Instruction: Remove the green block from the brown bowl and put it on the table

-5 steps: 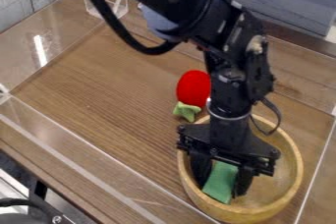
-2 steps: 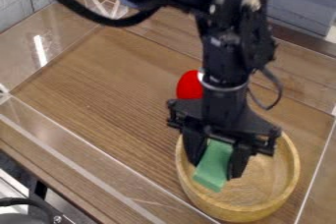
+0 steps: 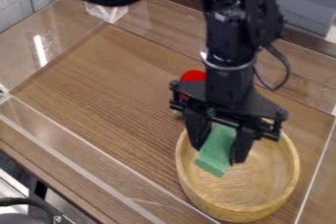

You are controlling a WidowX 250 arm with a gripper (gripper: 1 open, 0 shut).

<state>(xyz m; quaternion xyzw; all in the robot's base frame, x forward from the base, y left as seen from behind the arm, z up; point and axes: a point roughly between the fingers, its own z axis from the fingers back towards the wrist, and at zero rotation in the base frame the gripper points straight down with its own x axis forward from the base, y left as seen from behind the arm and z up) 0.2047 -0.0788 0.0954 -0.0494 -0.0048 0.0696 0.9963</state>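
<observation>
My gripper (image 3: 221, 147) points straight down over the brown bowl (image 3: 197, 196) and is shut on the green block (image 3: 217, 155). The block is a flat light green bar, hanging tilted between the black fingers, lifted clear of the bowl's floor. The bowl is wide, shallow, tan wood, standing at the lower right on the table (image 3: 105, 81), a brown wood-grain surface. The black arm rises from the gripper toward the top of the picture.
A red rounded object (image 3: 192, 77) sits on the table just behind the bowl, mostly hidden by the gripper. Clear acrylic walls (image 3: 53, 149) border the table along the left, front and back.
The gripper has risen with the green block in it, lifting the block off the bowl's floor. The red object is now more hidden behind the arm.
</observation>
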